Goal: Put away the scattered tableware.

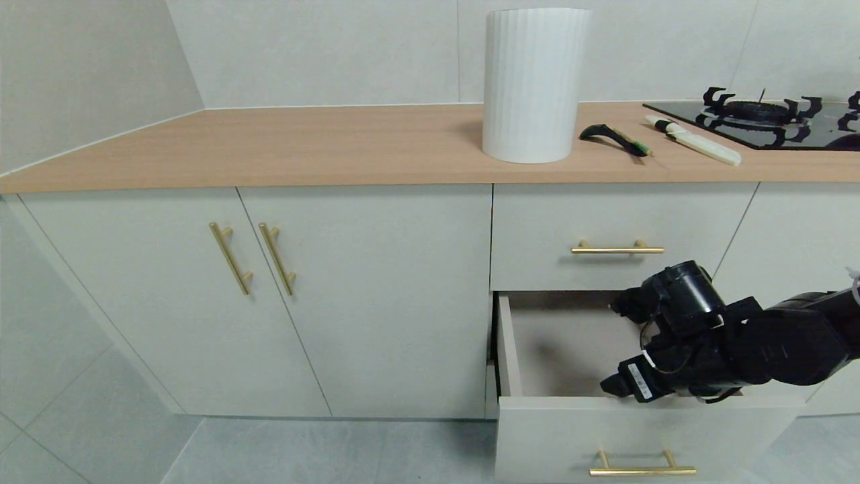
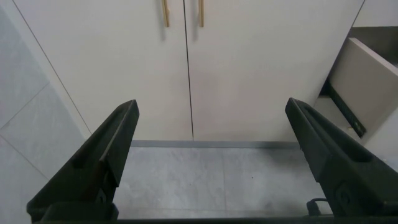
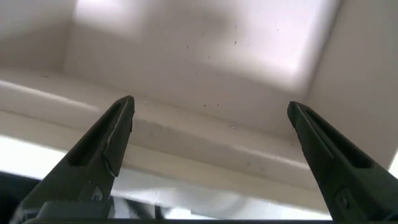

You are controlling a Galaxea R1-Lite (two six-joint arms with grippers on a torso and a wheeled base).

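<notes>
Wood-topped and pale-fronted, the kitchen unit carries its tabletop (image 1: 302, 144) along the wall. Low on the left, the left pincer (image 2: 211, 104) hangs wide open, holding nothing, facing the cabinet doors (image 2: 249, 68) just above the floor (image 2: 205, 180). A white ribbed canister (image 1: 534, 84) stands near the tabletop's front edge. A black-handled peeler (image 1: 613, 138) and a white knife (image 1: 695, 140) lie between it and the stove (image 1: 759, 117). Below them, the right pincer (image 1: 621, 346) is spread wide over the open drawer (image 1: 508, 349), gripping nothing.
</notes>
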